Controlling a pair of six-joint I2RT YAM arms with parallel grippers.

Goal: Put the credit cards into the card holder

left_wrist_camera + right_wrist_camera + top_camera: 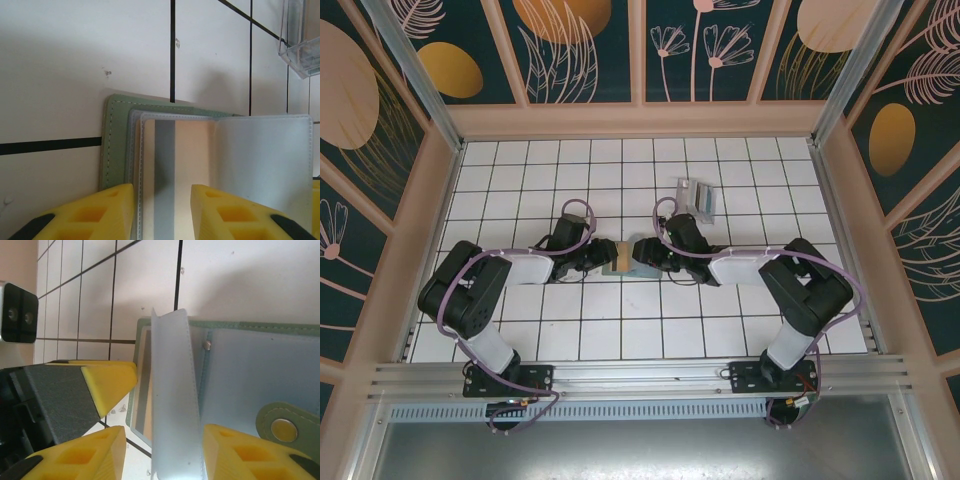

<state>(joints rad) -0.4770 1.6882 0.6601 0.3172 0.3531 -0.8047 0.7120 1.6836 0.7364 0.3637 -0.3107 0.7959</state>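
Card holder (116, 145) lies open, left fingers (107, 212) and right fingers (95, 452) both spread apart over it.

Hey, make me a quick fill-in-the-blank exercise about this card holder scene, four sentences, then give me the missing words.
1. The open card holder on the table is sage ____.
2. The clear plastic box sits on the robot's ____ side.
3. The card tucked inside the holder carries a ____ stripe.
4. The table is covered in white square ____.
Missing words: green; right; grey; tiles.
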